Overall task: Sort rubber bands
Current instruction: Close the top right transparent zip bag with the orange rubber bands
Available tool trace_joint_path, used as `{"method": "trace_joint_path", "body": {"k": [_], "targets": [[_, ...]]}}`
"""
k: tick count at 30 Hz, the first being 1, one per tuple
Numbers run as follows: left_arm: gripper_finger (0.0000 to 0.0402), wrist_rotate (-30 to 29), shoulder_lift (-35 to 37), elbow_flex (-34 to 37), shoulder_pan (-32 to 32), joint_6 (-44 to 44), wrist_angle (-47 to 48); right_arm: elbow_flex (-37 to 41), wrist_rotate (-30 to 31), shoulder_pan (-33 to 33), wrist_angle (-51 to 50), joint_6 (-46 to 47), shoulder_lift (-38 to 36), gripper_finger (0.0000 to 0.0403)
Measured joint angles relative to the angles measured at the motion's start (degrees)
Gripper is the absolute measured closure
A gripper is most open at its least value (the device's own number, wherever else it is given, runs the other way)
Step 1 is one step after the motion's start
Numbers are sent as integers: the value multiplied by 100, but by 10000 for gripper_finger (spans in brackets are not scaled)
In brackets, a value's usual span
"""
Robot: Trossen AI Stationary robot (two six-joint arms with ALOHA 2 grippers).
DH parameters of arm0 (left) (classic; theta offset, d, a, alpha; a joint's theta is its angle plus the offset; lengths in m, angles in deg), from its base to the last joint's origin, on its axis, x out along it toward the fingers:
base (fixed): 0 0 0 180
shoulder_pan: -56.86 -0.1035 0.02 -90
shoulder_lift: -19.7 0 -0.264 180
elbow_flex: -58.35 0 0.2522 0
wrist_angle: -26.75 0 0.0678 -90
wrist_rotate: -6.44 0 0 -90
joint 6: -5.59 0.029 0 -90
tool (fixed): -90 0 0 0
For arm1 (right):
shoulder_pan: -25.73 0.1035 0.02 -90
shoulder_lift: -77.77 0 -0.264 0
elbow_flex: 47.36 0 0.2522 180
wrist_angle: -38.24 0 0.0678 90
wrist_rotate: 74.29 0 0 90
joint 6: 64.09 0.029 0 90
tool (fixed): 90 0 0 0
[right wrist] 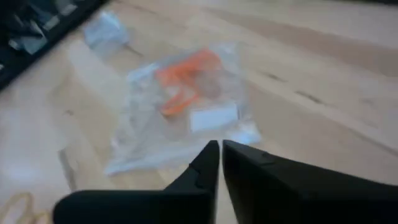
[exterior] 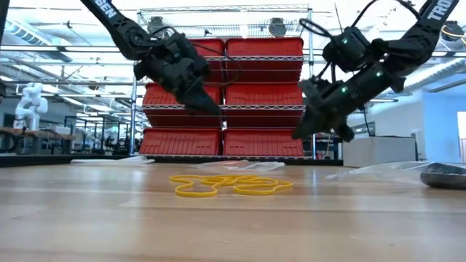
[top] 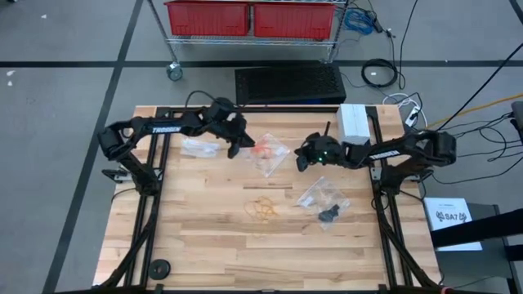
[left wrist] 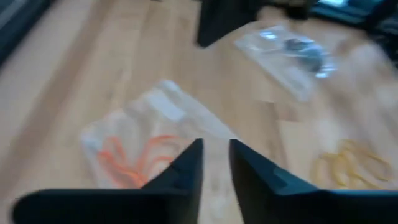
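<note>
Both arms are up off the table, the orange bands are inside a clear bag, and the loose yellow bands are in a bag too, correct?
Not quite. The yellow rubber bands lie loose on the bare table, outside any bag, as the high and low views show. The rest holds: the orange bands sit inside a clear bag, and the left gripper and right gripper are off the table.

This is a robotics lab or workshop: behind the light wooden table (top: 212, 237) stands a wire metal shelf rack (exterior: 226, 87) with red plastic bins (exterior: 266, 69), and black cables (top: 380, 72) lie on the grey floor beside it.
</note>
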Motion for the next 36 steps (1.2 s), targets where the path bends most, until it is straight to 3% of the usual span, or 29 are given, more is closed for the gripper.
{"method": "trace_joint_path", "body": {"k": [4,8,12,15,19,22,25,29,36], "targets": [[390,819,0,250,-284,-28,-266,-163,-152,-22,-31,108,546,389],[391,1063,0,432,-457,-37,-373,-666,-310,-81,-129,107,1278,400],[397,1078,0,533,-502,-33,-378,-1423,-532,-378,-968,39,1940,401],[397,1076,-2,641,-521,-20,-517,-1874,-625,-598,-876,-340,2267,402],[396,1072,-2,754,-556,-39,-854,-2468,-573,-863,-923,-1217,2057,393],[396,1068,0,799,-654,-83,-1019,-2782,-808,-1054,-1750,-1470,1693,381],[396,1065,0,800,-772,-181,-1185,-2828,-1378,-1101,-2301,-1033,1584,359],[396,1076,0,800,-915,-192,-1500,-2830,-1423,-673,-2373,-226,1808,305],[396,1306,0,800,-1164,-352,-1690,-2827,-195,-114,-2168,1262,2279,207]]}}
